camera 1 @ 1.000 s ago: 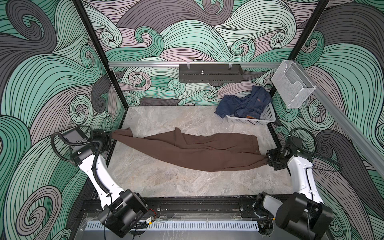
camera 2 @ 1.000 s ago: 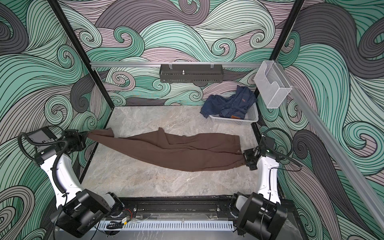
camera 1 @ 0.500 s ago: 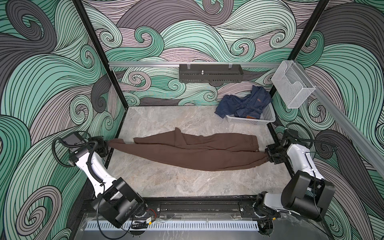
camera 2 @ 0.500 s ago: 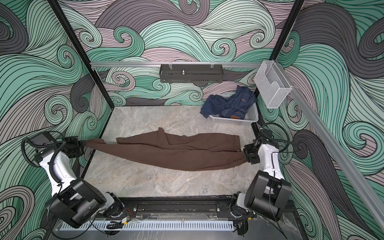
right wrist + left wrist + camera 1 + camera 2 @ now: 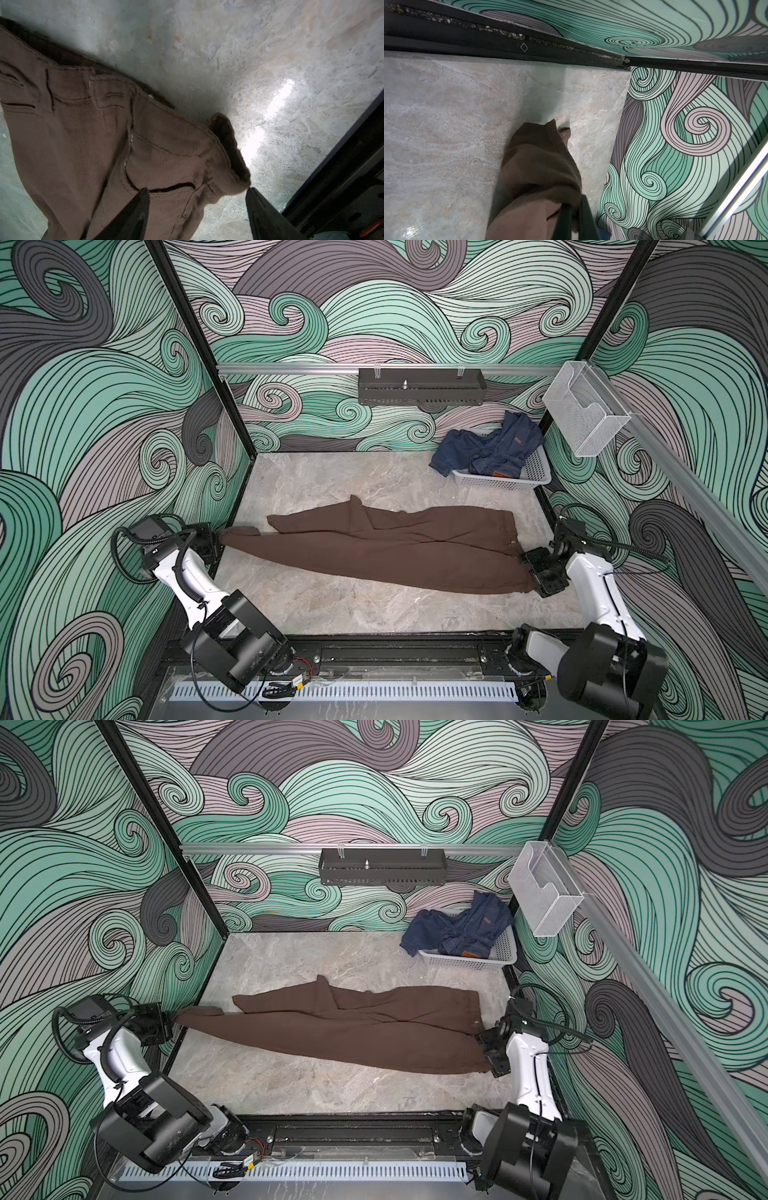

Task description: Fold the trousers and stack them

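Leg hem pinched tight in the left gripper; waistband between the wide-spread jaws of the right gripper.
The large dark brown soft-fabric trousers lie stretched out on the grey marble-look tabletop, on the near side of the white slotted plastic basket of dark blue denim garments and apart from it.

A: Does the left end effector show whole in its wrist view?
B: No, the picture's edge cuts its dark fingers, and the dark brown soft-fabric trousers run off there too
A: And from above?
B: In both top views its tips are lost against the black frame rail. The right end effector is cut likewise, in a blurred wrist picture. How many dark blue denim garments lie in the white plastic basket, I cannot tell
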### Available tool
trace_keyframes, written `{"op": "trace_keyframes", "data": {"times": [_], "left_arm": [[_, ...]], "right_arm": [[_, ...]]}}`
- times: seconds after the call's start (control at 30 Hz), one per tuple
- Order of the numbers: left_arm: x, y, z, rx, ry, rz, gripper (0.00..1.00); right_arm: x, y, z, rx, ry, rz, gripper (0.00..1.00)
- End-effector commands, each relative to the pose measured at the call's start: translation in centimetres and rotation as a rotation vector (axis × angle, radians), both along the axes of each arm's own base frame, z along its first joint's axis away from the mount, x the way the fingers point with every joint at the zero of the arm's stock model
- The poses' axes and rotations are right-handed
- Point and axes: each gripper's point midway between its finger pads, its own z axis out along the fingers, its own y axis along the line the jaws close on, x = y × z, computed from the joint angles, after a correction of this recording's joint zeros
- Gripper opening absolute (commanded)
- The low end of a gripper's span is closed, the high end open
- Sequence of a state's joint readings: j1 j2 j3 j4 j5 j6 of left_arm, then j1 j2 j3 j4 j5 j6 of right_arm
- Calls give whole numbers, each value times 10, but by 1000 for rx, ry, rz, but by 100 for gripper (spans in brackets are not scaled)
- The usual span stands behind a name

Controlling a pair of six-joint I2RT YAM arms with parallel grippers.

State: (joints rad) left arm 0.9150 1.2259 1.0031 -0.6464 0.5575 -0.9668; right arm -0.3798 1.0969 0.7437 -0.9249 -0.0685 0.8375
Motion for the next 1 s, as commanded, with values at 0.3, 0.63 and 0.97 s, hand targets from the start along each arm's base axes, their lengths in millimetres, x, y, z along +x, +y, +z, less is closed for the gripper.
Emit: {"op": "trace_keyframes", "data": {"times": [0.3,0.63,0.97], "left_arm": [[5,5,3,24,-31,-33,0],[6,6,2,23,-32,-33,0],[6,4,3,1,-44,-23,0]], "right_arm": [[-32,27,-36,123,108,-29,62],[-15,17,-53,112,85,-130,57],[19,16,-17,141,-110,-170,0]]}}
